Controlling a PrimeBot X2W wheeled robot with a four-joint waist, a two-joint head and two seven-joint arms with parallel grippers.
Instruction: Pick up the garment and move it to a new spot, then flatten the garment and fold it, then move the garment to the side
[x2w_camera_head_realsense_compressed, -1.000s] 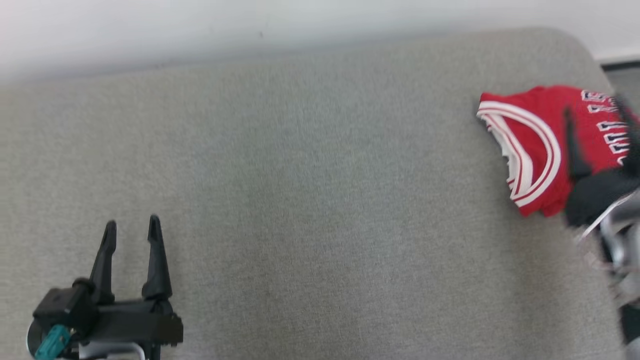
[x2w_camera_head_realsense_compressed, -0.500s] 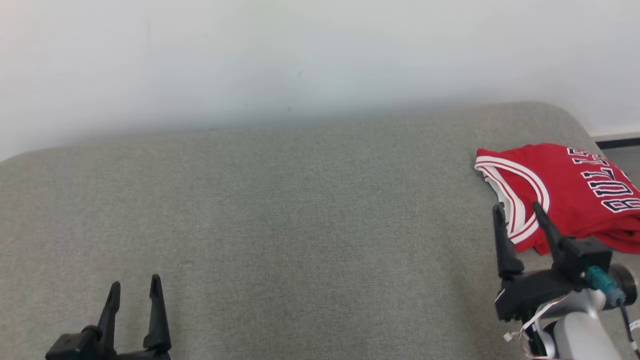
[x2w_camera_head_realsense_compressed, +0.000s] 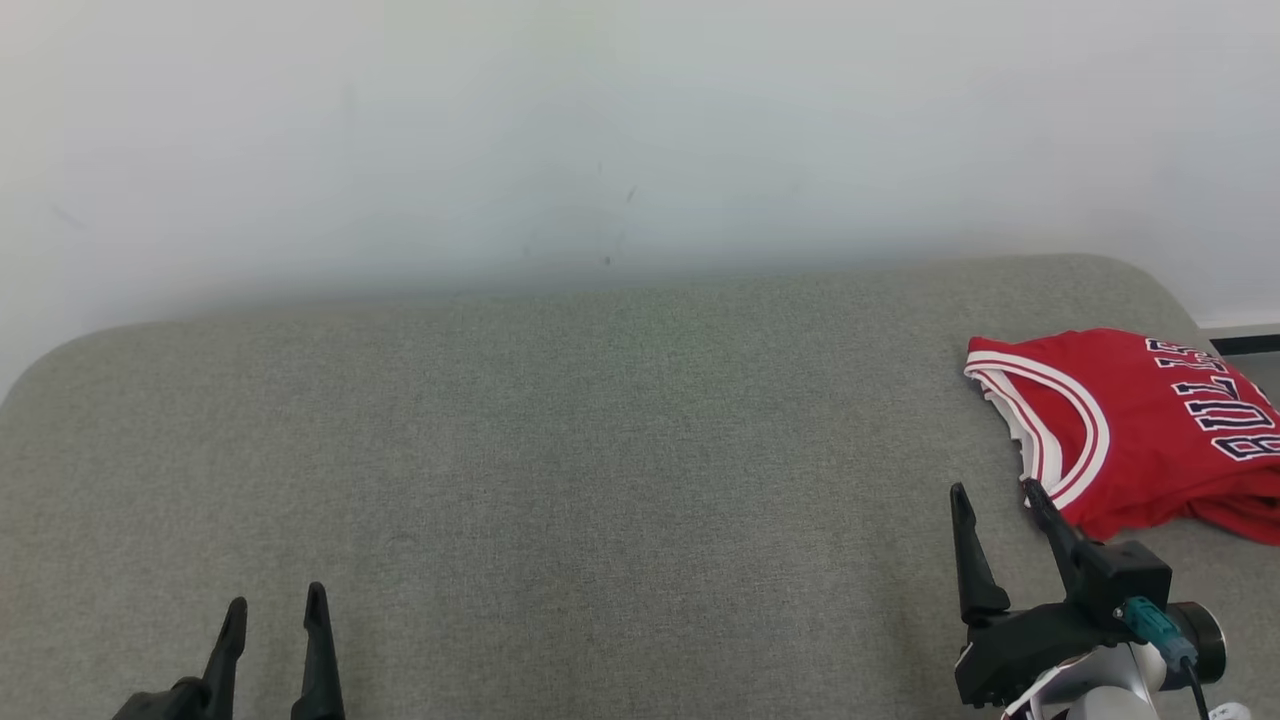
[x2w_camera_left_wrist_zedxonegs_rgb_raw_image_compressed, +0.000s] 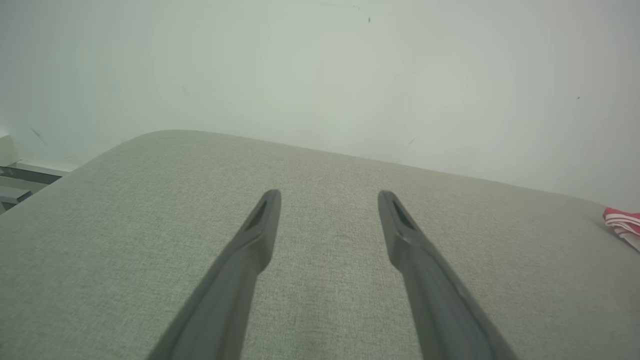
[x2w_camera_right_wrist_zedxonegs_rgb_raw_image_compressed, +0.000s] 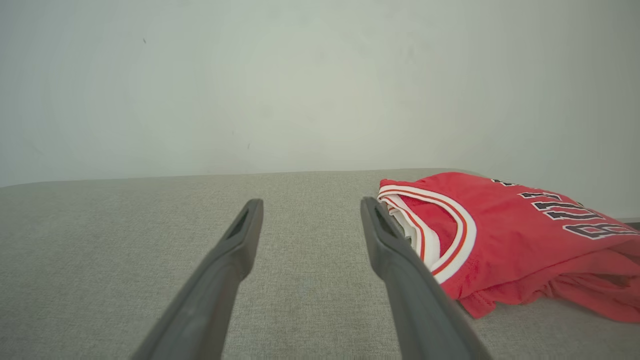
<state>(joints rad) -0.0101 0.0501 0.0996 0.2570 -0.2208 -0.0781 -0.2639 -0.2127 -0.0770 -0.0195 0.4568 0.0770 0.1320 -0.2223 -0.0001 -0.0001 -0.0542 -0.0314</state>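
Both pairs of jaws apart, empty. Draw right jaws straight back from folded red basketball jersey (x2w_camera_head_realsense_compressed: 1130, 420) at grey cushion's (x2w_camera_head_realsense_compressed: 600, 450) right edge, snagging nothing.

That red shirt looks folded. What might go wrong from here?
The shirt lies at the right end of the grey cushion, so it might slip off. The right jaws stand open just beside its striped edge; a careless move may snag it and undo the fold.
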